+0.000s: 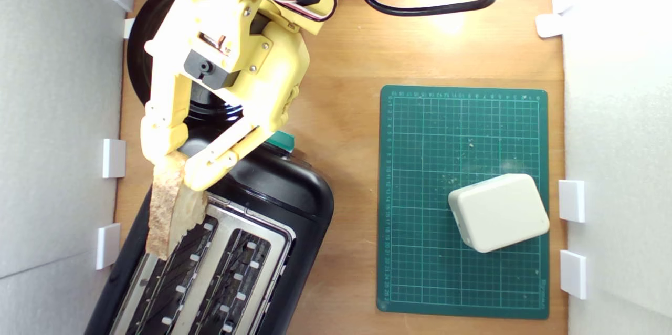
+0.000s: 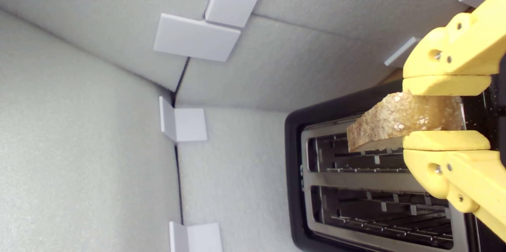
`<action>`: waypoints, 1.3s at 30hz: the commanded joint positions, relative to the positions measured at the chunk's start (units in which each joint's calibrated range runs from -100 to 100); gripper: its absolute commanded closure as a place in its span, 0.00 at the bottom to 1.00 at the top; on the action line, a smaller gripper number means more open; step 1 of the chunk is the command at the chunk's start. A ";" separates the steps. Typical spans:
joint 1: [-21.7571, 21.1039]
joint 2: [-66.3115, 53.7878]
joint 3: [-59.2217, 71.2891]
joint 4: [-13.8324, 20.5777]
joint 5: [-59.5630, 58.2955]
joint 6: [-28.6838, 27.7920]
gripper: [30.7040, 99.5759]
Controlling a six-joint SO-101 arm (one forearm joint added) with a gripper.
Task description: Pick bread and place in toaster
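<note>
My yellow gripper (image 1: 176, 164) is shut on the bread (image 1: 170, 206), a wedge-shaped slice with brown crust and pale crumb. It holds the slice on edge above the black toaster (image 1: 294, 193), over the slot nearer the exterior view's left. In the wrist view the bread (image 2: 399, 119) sits pinched between both fingers (image 2: 446, 85), its free end hanging over the silver top plate (image 2: 355, 179) and the open slots. The toaster's green lever knob (image 1: 281, 140) shows just beside my gripper.
A round black plate (image 1: 144, 56) lies behind the arm at the exterior view's upper left. A white rounded block (image 1: 499, 212) rests on the green cutting mat (image 1: 462, 130) at the right. Grey foam walls (image 1: 58, 114) close in both sides.
</note>
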 commanded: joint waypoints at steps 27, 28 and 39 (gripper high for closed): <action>3.91 6.39 -3.04 -0.14 -4.89 1.13 0.72; 3.91 7.06 -3.04 -0.14 -4.89 1.08 0.72; 3.91 12.38 -3.13 0.13 -4.98 0.92 0.72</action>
